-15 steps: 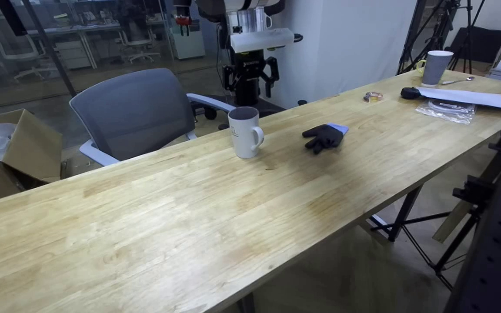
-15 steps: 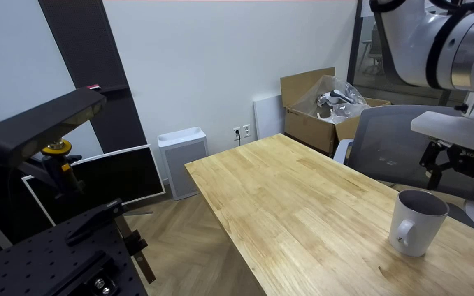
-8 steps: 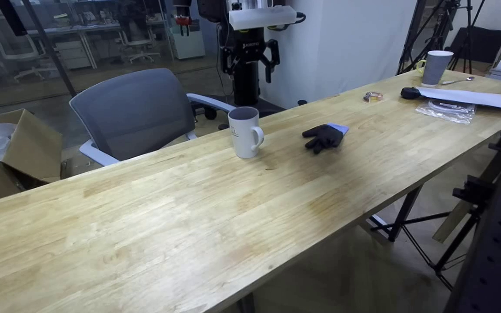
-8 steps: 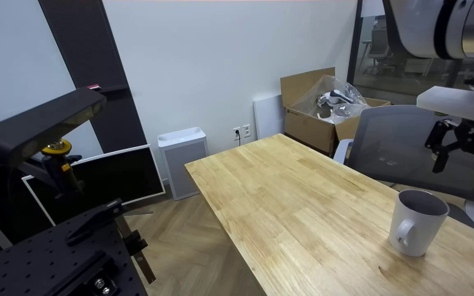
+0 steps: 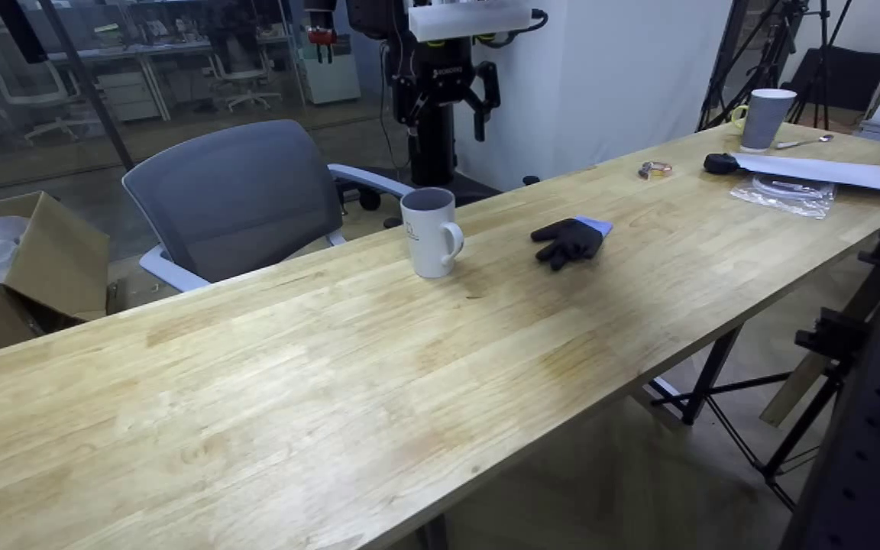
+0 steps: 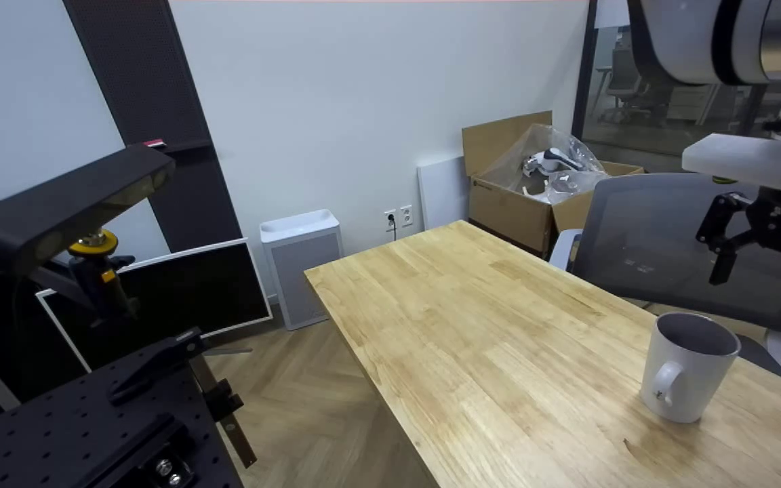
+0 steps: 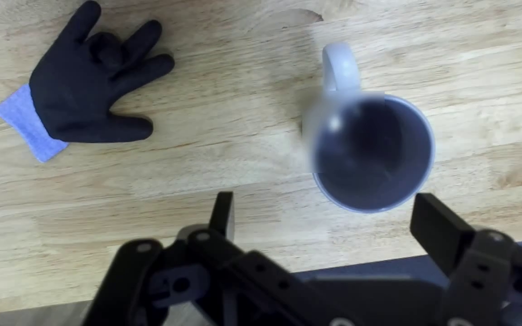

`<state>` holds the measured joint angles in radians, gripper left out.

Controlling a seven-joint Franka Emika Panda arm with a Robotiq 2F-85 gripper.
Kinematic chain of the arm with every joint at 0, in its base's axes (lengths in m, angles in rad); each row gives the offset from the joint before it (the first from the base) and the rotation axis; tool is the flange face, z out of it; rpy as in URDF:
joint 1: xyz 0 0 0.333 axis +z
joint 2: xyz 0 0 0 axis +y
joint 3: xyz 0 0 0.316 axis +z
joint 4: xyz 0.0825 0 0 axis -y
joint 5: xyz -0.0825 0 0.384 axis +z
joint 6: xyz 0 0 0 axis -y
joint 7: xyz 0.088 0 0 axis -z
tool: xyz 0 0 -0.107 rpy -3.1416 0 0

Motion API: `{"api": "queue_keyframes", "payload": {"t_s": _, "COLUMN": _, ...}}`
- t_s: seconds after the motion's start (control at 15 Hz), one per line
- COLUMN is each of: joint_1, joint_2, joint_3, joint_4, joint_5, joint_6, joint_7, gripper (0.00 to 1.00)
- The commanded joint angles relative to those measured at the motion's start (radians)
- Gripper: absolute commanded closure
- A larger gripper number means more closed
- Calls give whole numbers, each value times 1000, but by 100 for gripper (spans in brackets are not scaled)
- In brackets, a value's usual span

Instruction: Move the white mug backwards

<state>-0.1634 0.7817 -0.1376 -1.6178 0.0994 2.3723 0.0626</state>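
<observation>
The white mug (image 5: 431, 243) stands upright on the wooden table near the edge by the chair. It also shows in an exterior view (image 6: 687, 383), with its handle toward that camera. In the wrist view the mug (image 7: 376, 158) is seen from above, with a dark interior; part of it is blurred. Its handle points to the top of the picture, away from the gripper. My gripper (image 5: 446, 131) is open and empty, higher than the mug. In the wrist view the mug's rim lies beyond the gap between the fingertips (image 7: 322, 203), nearer the right finger. Nothing touches the mug.
A black glove with a blue cuff (image 5: 571, 241) lies beside the mug and shows in the wrist view (image 7: 84, 90). A grey chair (image 5: 241, 198) stands against the table edge. A grey cup (image 5: 767, 121), papers (image 5: 822, 169) and a plastic bag (image 5: 784, 195) lie farther along the table (image 5: 295, 382).
My gripper has risen and then shifted a little sideways, toward the right in an exterior view. It stays open. The mug and the glove have not moved.
</observation>
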Motion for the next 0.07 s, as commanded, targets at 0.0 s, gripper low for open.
{"api": "queue_keyframes", "payload": {"t_s": 0.0, "joint_1": -8, "joint_2": 1, "joint_3": 8, "joint_4": 3, "joint_5": -8, "joint_6": -2, "joint_7": 4, "gripper": 0}}
